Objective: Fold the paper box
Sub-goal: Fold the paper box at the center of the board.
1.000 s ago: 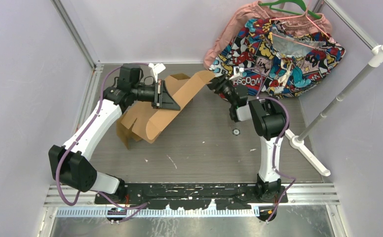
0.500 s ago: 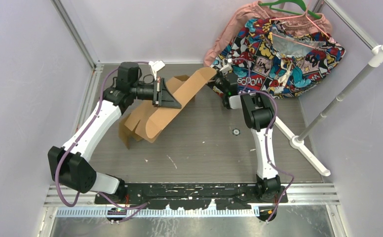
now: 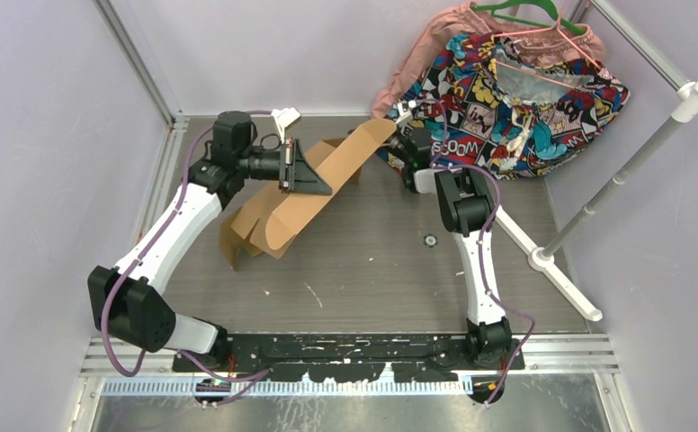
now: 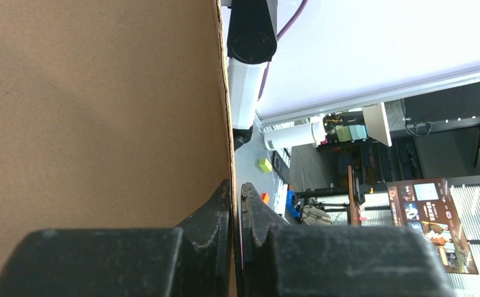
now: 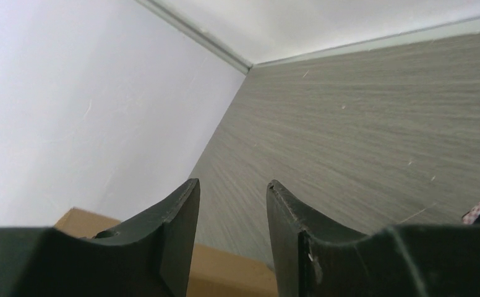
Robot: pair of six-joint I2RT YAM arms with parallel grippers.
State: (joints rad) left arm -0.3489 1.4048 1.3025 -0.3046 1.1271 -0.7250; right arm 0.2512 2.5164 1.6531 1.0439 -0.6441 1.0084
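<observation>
Bench [image 3: 372,261]: grey, wood-grain. Box [image 3: 278,225] sits far left, part-folded: lower panels rest on the bench, one long panel slants up toward far centre. Left pincer [image 4: 236,190] is nipped narrow on a panel edge. Right pincer [image 5: 231,184] is at the panel's high end, jaws half apart, nothing between them, cardboard just beneath.

A robotics lab test cell: a grey wood-grain counter [image 3: 372,261] is boxed in by plain pale walls [image 3: 40,135] and aluminium frame rails [image 3: 138,58], with a left arm [image 3: 170,229] and a right arm [image 3: 480,270] bolted to a black base rail [image 3: 345,346] at its near edge, and a poster [image 4: 432,223] in the cluttered room beyond.
</observation>
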